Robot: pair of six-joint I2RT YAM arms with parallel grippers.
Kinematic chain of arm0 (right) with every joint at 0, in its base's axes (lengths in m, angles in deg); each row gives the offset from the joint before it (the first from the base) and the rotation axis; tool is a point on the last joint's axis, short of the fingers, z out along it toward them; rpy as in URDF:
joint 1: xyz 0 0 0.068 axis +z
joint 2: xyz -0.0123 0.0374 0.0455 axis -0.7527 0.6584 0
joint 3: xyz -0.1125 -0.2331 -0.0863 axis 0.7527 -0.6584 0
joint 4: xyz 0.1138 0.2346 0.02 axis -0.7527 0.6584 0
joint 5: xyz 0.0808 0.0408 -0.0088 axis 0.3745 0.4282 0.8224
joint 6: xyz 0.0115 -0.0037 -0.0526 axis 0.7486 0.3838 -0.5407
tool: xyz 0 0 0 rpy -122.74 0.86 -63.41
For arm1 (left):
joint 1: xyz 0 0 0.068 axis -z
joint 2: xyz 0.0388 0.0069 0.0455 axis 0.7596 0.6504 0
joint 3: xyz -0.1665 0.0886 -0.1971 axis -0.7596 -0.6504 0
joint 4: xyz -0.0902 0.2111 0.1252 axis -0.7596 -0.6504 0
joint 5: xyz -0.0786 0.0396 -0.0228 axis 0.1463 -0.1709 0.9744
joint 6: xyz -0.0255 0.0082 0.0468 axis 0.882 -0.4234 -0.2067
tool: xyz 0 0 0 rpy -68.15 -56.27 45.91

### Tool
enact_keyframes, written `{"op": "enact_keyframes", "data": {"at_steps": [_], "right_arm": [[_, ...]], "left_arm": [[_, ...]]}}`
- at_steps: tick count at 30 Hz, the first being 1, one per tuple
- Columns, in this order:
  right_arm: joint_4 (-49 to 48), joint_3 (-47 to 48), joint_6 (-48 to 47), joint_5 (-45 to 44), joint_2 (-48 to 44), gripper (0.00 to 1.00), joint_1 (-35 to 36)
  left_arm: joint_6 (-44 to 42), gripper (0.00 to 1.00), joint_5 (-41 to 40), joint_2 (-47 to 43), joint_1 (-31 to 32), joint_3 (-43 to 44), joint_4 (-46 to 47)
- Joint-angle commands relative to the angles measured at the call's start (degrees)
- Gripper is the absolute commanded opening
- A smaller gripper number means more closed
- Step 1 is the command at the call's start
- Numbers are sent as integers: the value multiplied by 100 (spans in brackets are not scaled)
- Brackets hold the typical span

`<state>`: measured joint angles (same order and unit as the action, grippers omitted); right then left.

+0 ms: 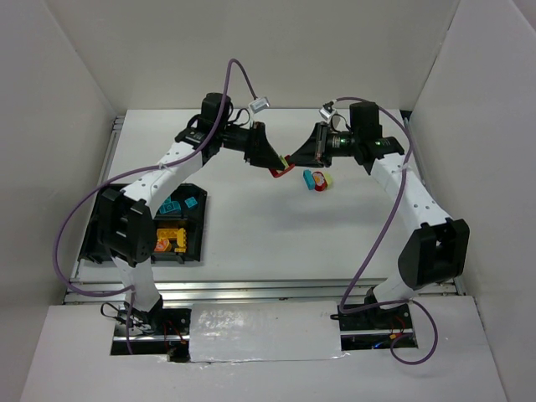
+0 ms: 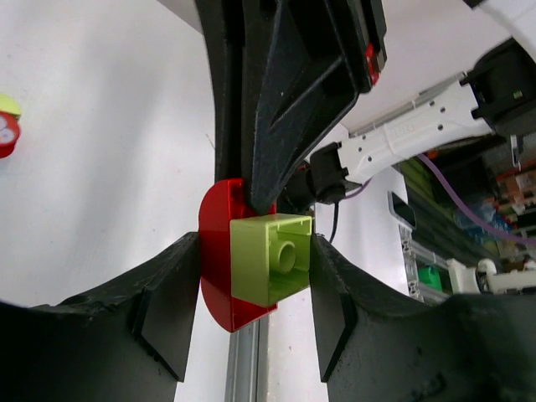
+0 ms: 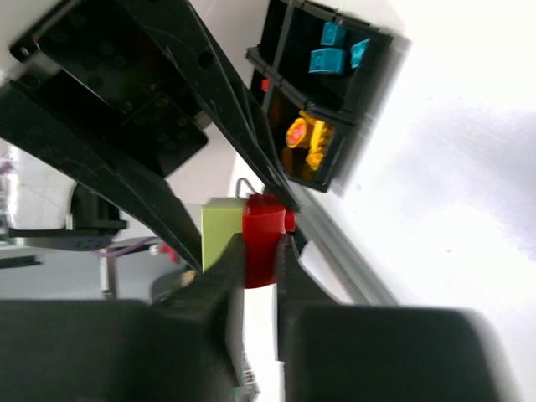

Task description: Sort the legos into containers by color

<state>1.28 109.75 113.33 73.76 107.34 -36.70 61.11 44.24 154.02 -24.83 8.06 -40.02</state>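
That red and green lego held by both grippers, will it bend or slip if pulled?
Probably rigid: the green brick and red piece look like hard moulded plastic. Their glossy faces might slip in the left gripper or right gripper. Being small, it is likely light, and the pieces may pop apart suddenly.

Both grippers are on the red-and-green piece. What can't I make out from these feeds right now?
Top view: left arm covers the tray's left compartments, hiding their contents.
Top view: red-and-green piece too small to show how left gripper and right gripper grip it.
Right wrist view: left gripper's fingers and the top edge cut off the tray.
Left wrist view: loose bricks cut by the left edge.
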Motion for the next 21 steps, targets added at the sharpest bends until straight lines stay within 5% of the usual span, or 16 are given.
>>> {"op": "enact_keyframes", "data": {"at_steps": [1,6,12,17,21], "right_arm": [[-45,-87,16,384,-82,0,185],[-143,-61,130,630,-99,0,177],[-99,-61,148,560,-99,0,185],[-11,-79,130,464,-91,0,177],[50,-61,121,393,-82,0,177]], "left_arm": [[-162,0,-77,-305,27,72,440],[-302,7,-332,-306,36,142,221],[-364,47,-578,-156,27,318,-96],[-381,100,-841,-235,36,265,-166],[-434,100,-1000,-270,27,309,-210]]}}
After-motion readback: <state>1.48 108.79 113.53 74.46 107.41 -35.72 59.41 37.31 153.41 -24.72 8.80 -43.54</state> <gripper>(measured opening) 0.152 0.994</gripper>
